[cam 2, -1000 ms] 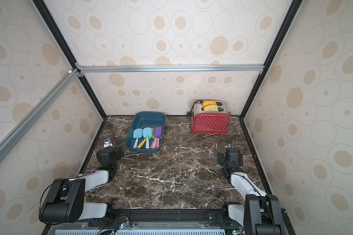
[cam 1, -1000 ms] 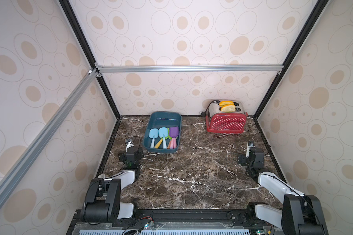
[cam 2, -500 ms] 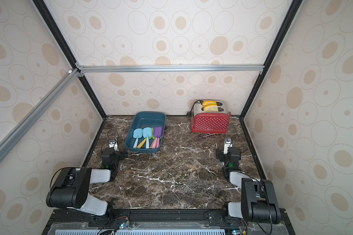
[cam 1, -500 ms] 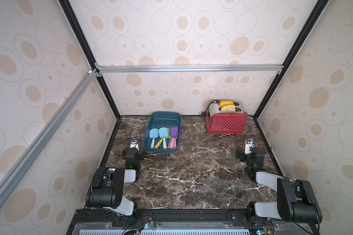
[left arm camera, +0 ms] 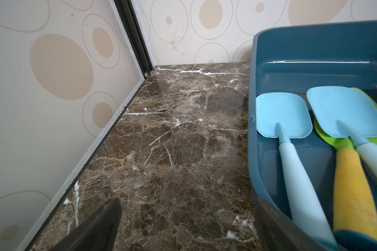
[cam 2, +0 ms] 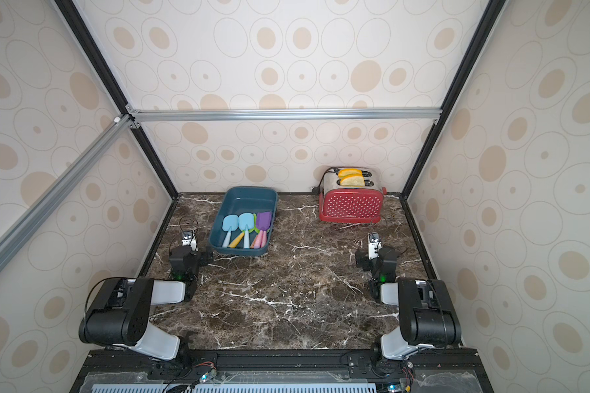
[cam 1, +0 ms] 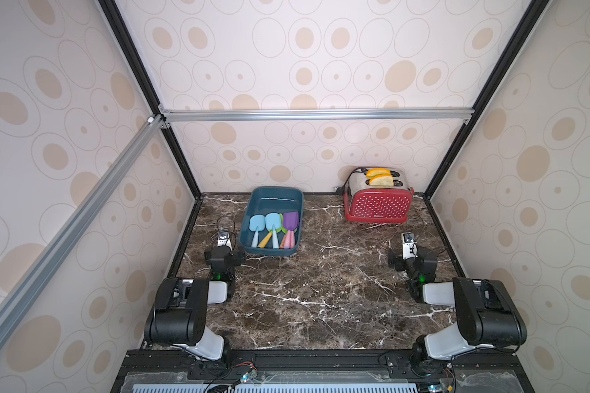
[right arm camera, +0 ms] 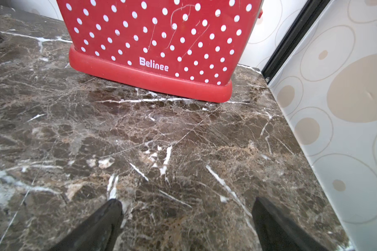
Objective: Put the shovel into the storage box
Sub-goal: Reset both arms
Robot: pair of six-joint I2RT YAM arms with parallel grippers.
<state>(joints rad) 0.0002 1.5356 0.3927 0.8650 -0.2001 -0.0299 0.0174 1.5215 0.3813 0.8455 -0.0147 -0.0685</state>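
About six toy shovels (cam 1: 273, 228) lie partly overlapping in the box (cam 1: 276, 203), which sits left of centre around mid-height in both top views. Their blades point toward the back wall and their handles toward the near end. Two are pale blue, one green with a yellow handle (left arm camera: 355, 195), and the rest, with purple on top, have pink or orange handles. No shovel shows on the bench (cam 1: 321, 289), so the task looks done.

They look like light, stiff moulded plastic, not fragile. The round, tapering, smooth handles would probably roll or slide in a loose pinch. The best hold is likely across mid-handle, since the thin blades lie too flat to get under.

The left gripper (cam 1: 224, 242) rests low beside the box's near left corner, open and empty. The right gripper (right arm camera: 185, 204) has its jaws spread wide over bare bench, below the red toaster (right arm camera: 157, 43) in its wrist view, holding nothing.
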